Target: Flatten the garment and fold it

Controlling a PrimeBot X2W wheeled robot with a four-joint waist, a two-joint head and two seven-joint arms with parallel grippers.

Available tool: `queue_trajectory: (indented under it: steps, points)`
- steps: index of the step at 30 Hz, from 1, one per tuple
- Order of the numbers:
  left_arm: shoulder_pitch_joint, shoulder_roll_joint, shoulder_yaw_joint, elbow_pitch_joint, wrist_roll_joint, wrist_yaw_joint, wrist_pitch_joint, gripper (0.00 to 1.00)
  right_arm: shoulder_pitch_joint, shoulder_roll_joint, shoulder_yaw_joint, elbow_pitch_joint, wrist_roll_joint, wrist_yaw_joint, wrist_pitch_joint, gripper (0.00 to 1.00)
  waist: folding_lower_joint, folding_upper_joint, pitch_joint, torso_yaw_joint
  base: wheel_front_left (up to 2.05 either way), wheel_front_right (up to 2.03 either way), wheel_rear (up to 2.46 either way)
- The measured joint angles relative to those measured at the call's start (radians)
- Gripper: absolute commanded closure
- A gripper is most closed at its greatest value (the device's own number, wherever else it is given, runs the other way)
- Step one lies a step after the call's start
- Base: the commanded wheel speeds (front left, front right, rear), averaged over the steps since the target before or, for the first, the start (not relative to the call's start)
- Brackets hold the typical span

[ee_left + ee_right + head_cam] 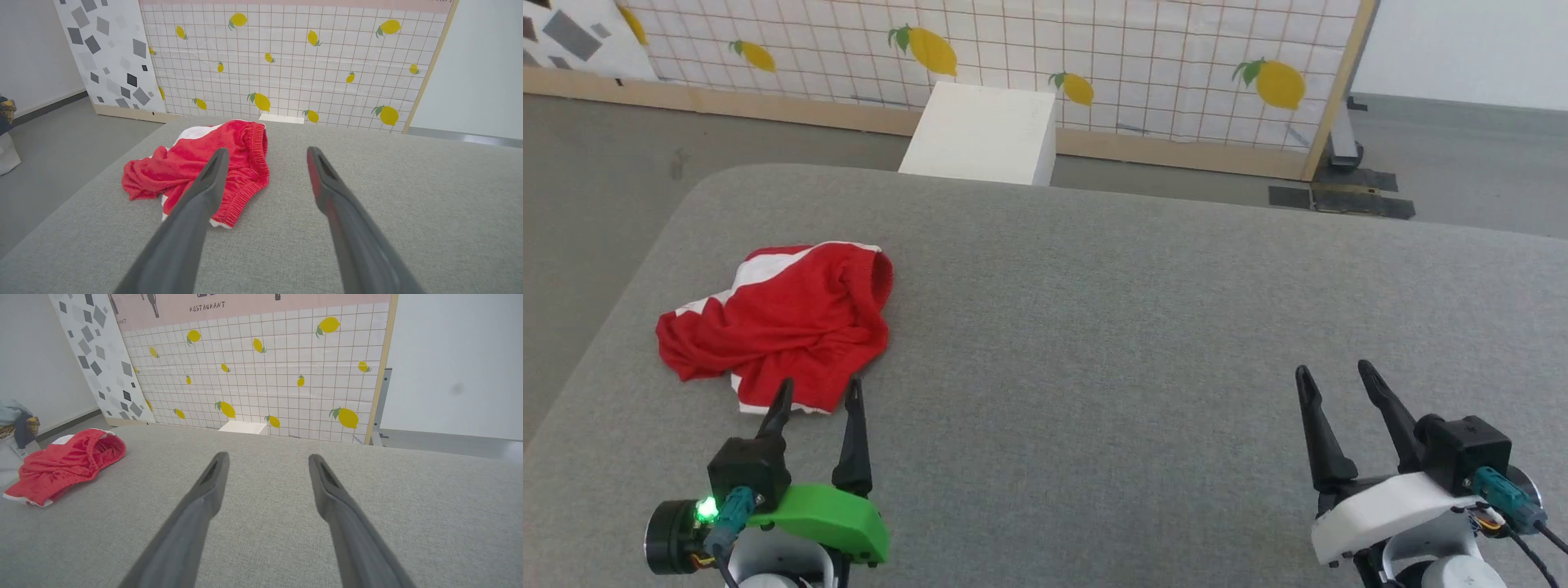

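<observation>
We see the garment (784, 322) (179, 163) (65, 461) bunched on the grey worktop (1094, 367), just beyond the left fingers (853, 408) (212, 171). Its long axis runs slantwise, with the gathered waistband (882, 282) at the far end, opening toward the right fingers (1311, 408) (216, 469). Both pairs stand spread wide, grasping nothing. One left fingertip overlaps the near white hem (805, 406); it is held well above, not touching. The right fingers hang over bare worktop, well apart from the garment.

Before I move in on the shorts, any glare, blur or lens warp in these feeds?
Head view: even light, no glare, the garment sharp. Left wrist view: the left tool soft-edged, red tint inside one finger. Right wrist view: the right tool likewise soft; the lemon panel edge leans, wide-angle warp.
</observation>
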Motion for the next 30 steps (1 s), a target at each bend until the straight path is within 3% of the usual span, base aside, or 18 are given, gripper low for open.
queue_trajectory:
  steps: [30]
  points:
    - [0.015, 0.0, 0.014, 0.013, -0.03, 0.012, -0.058, 0.0, 0.007, 0.0, 0.009, 0.043, 0.07, 0.0, -0.062, 0.0, 0.0, 0.0, 0.001, 0.125, 0.0, 0.0, 0.0]
